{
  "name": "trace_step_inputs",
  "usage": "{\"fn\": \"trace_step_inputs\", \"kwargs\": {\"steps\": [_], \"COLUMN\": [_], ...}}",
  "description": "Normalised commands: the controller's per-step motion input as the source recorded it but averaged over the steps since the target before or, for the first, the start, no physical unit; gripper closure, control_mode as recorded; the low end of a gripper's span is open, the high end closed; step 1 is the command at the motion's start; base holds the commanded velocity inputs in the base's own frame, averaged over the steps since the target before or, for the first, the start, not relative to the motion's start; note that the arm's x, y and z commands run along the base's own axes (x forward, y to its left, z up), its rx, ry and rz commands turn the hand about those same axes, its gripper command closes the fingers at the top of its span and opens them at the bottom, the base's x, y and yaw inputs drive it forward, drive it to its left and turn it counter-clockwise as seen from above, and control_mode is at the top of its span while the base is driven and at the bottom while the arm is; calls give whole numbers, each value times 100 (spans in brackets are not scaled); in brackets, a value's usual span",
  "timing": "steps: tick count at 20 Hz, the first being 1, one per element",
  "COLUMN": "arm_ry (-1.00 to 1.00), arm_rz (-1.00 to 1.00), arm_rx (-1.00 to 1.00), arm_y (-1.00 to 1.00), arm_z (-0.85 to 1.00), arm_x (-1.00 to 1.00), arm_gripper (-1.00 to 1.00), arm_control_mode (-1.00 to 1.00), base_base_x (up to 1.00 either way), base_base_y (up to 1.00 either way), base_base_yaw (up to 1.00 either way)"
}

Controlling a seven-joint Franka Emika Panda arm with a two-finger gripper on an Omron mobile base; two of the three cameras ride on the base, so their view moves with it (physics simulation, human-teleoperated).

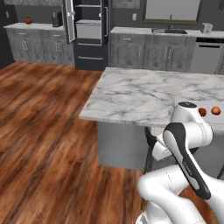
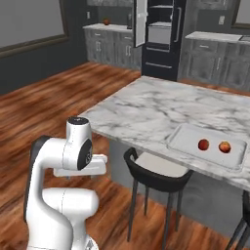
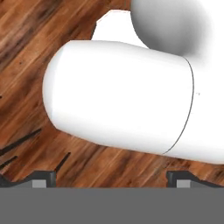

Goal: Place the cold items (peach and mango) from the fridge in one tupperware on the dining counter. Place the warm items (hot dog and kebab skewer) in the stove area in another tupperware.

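gripper [image 3: 112,177] jaws wide apart, empty, aimed down at wood floor [image 1: 43,131] | peach [image 2: 224,146] + mango [image 2: 203,144] already in tupperware [image 2: 180,141] on counter [image 2: 146,107] | warm items: stove area not seen, well away from arm

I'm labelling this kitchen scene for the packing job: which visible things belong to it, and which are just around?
Job:
- peach and mango, already in the tupperware
- dining counter
- open fridge
- gripper, open, nothing held

Just around:
- stool
- sink
- dishwasher
- round orange thing on the far counter
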Motion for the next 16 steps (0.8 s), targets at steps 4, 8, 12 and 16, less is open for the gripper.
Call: {"fn": "trace_step_inputs", "kwargs": {"steps": [4,8,12,16], "arm_ry": [0,0,0,0], "arm_rz": [0,0,0,0], "arm_rx": [0,0,0,0], "arm_y": [0,0,0,0], "arm_z": [0,0,0,0], "arm_x": [0,0,0,0], "arm_gripper": [-100,-100,-100,-100], "arm_control_mode": [100,100,100,100], "base_base_x": [0,0,0,12], "base_base_y": [100,100,100,100], "base_base_yaw": [-22,-26,-35,-39]}}
